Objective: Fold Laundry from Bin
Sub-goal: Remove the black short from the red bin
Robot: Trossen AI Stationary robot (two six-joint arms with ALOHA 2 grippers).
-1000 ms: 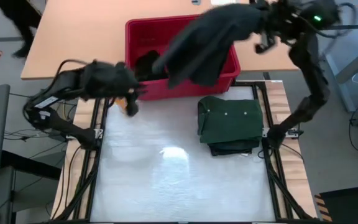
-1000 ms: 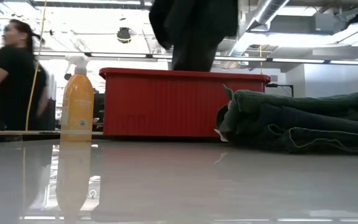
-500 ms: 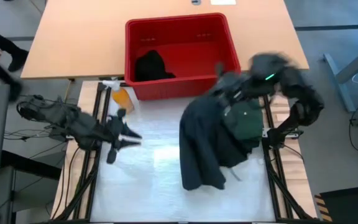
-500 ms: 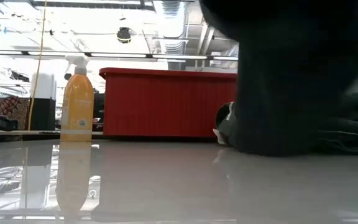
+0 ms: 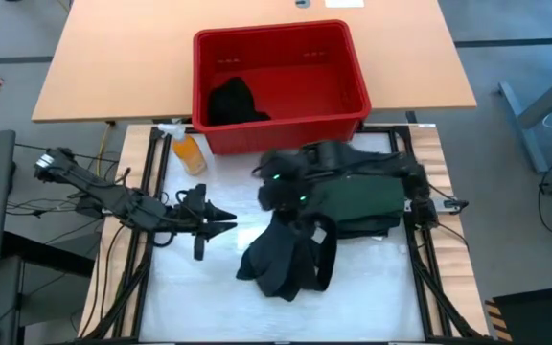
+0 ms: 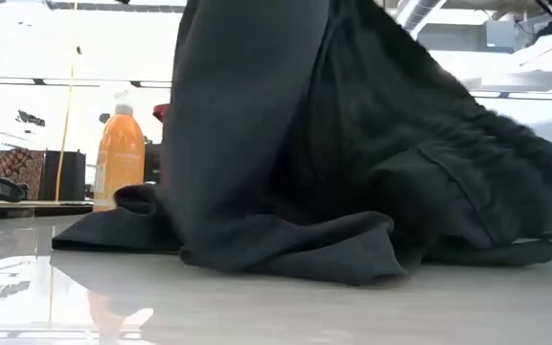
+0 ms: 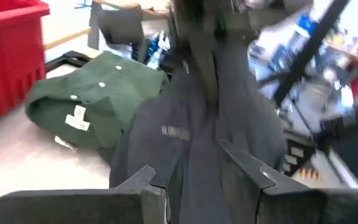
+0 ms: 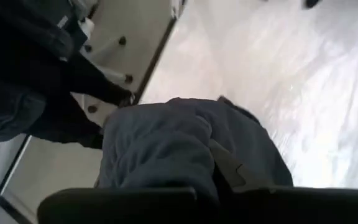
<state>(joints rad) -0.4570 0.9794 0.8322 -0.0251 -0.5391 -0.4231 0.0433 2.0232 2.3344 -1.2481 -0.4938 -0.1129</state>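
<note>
My right gripper (image 5: 284,190) is over the middle of the table, shut on a charcoal-black garment (image 5: 286,251). The garment hangs from it and pools on the white table top; it fills the low view (image 6: 333,144). My left gripper (image 5: 220,222) is open and empty, left of the garment and pointing at it; its fingers stand apart in the left wrist view (image 7: 204,177). A folded dark olive-green piece (image 5: 367,196) lies on the table at the right. The red bin (image 5: 281,29) stands behind, with a black cloth (image 5: 233,101) lying inside on its left. My right gripper holds a bunched part of the charcoal garment (image 8: 160,149) between its fingers (image 8: 229,171), several layers gathered together. It comes from above. The garment hangs below it, slack, and its lower part (image 6: 286,251) lies crumpled on the table.
An orange spray bottle (image 5: 188,150) stands at the bin's near left corner; it also shows in the low view (image 6: 121,158). The folded green piece lies just right of the hanging garment. Bare white table top (image 5: 209,297) lies toward the near edge.
My right gripper has swung from high over the bin's far right corner down toward the table's middle, carrying the charcoal garment out of the bin; its lower part now lies on the table. My left gripper has gone from the bin's near left corner toward the near edge, then rightward.
</note>
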